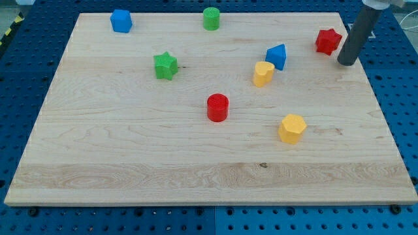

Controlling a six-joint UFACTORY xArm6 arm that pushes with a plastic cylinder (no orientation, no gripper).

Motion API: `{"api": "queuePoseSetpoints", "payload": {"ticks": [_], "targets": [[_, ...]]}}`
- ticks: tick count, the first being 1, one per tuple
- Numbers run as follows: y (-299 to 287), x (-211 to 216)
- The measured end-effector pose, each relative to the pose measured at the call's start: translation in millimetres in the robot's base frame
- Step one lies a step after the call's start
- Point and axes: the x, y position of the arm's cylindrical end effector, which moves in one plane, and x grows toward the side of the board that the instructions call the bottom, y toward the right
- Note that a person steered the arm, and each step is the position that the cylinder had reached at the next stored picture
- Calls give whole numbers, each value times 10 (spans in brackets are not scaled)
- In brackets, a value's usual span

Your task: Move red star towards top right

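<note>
The red star (328, 41) lies near the board's top right corner. My tip (347, 63) is at the end of the dark rod coming down from the view's top right. It stands just to the right of and slightly below the red star, a small gap apart from it. Nothing hides the star.
On the wooden board (130, 150): a blue block (121, 21) at top left, a green cylinder (211, 18) at top centre, a green star (166, 66), a blue block (277, 56), a yellow block (263, 74), a red cylinder (217, 108), a yellow hexagon (292, 128).
</note>
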Motion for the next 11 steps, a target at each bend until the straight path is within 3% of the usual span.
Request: {"api": "queuePoseSetpoints", "payload": {"ticks": [2,4,6,7,8,11], "targets": [[-1,-265],[22,-53],[-338,-99],[-406,-324],[-254,-507],[-111,-509]]}}
